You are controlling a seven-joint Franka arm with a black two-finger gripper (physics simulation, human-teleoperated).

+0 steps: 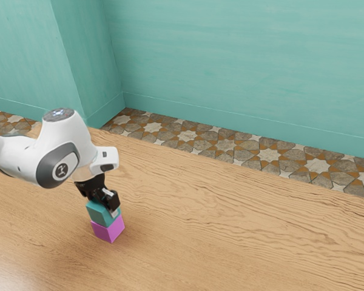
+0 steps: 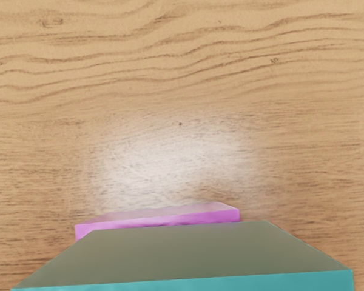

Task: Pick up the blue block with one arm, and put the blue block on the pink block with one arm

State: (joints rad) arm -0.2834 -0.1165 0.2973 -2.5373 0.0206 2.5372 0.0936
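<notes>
While our claw (image 1: pixel 104 199) hangs at the top of the blue block (image 1: pixel 99 212), that block sits on the pink block (image 1: pixel 108 229), and the two make a small stack on the wooden worktop (image 1: pixel 230 230), toward the exterior view's left and fairly near the camera. The blue block lies straight below the claw, touching it or nearly so. From these pictures we cannot tell whether the claw is gripping the block or has let it go. That is the relation the coming move turns on. If the block is free, we judge a straight lift upward is all that is needed. If it is gripped, the claw must release first. Both blocks look roughly cube-shaped, so no long axis matters here, and our single arm (image 1: pixel 42 154) comes in from the exterior view's left.

The exterior view gives the stack from the side. The pink block pokes out a little toward the exterior view's right from under the blue one, so the two are not perfectly lined up, though the blue block looks well supported.

From the wrist view we get the look straight down past the hand. The blue block (image 2: pixel 182 260) is large and close under the claw, with a strip of the pink block (image 2: pixel 158 216) peeking out beyond its far edge and bare worktop (image 2: pixel 182 91) past that. Here the overlap looks generous, so we judge the placing nearly done.
</notes>
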